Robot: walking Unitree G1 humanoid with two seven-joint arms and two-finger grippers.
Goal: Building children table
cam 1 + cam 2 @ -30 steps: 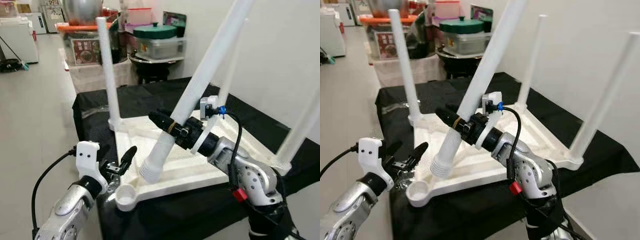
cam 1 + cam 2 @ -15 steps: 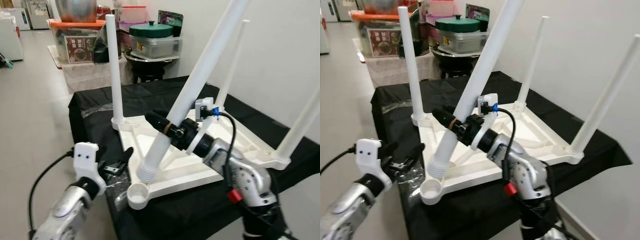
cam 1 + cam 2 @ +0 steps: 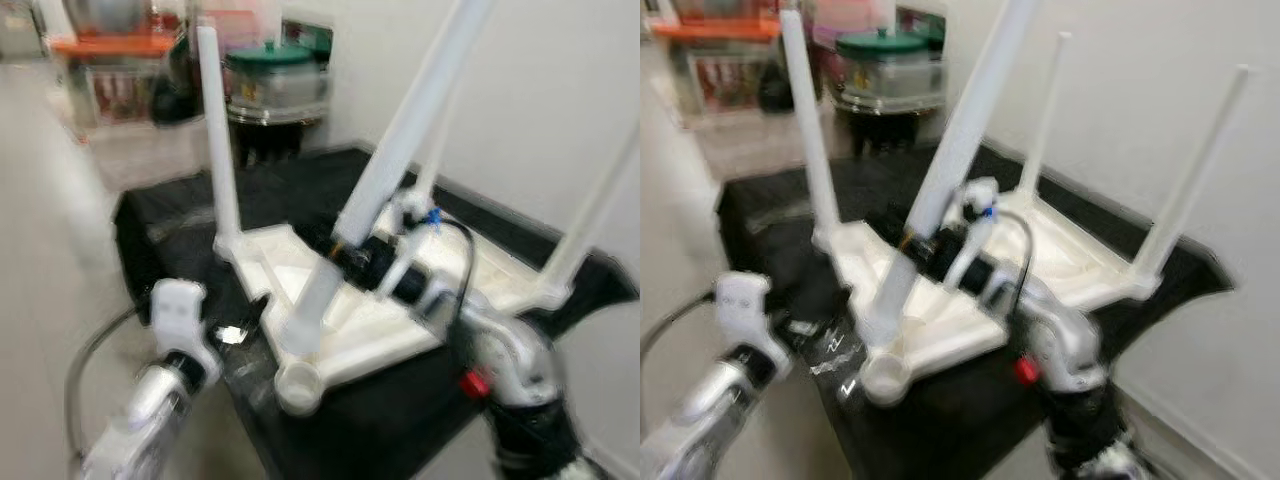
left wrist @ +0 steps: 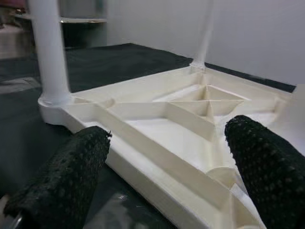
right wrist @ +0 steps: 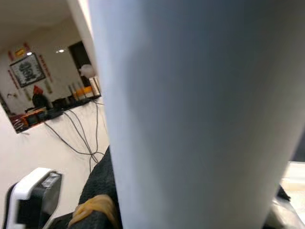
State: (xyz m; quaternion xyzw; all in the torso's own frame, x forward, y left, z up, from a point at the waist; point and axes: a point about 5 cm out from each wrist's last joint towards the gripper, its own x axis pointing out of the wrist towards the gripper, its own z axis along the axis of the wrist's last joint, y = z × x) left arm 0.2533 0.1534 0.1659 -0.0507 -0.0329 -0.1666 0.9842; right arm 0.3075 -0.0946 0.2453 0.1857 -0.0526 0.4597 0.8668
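1. Head views (blurred): a white plastic children's table top (image 3: 375, 320) lies upside down on a worktop (image 3: 170, 225) draped in black cloth. Three white legs already stand upright in its corner sockets — one at the far left corner (image 3: 217, 130), one at the far corner (image 3: 1043, 110) and one at the right corner (image 3: 1190, 170).
2. The right gripper (image 3: 345, 262) is clenched around a fourth white leg (image 3: 400, 150), held at a slant over the table top. The leg's ribbed lower end (image 3: 300, 340) hangs just above and beside the empty round corner socket (image 3: 298, 385) at the near edge; whether they touch cannot be told through the blur.
3. The left gripper (image 3: 240, 325) hovers at the near left edge of the table top, near the empty socket, its fingers released and holding nothing.
4. Left wrist view: sharp where the head views are not. The two black textured fingers (image 4: 71, 176) stand well apart, and between them show the table top's underside ribs (image 4: 190, 107), which meet in triangular cells, and the base of the far left leg seated in its socket (image 4: 55, 100).
5. Right wrist view: the held leg lies close across the lens as a broad pale band (image 5: 190, 119). Beside it appear a room with a framed picture (image 5: 27, 71) on the far wall, cables hanging down a white wall, and the white housing of the left wrist (image 5: 33, 195) — none of this room is seen from the head.
6. Behind the worktop, in the head views: a clear container with a green lid (image 3: 275, 75) and an orange-rimmed tub (image 3: 115, 50) on a low stand.
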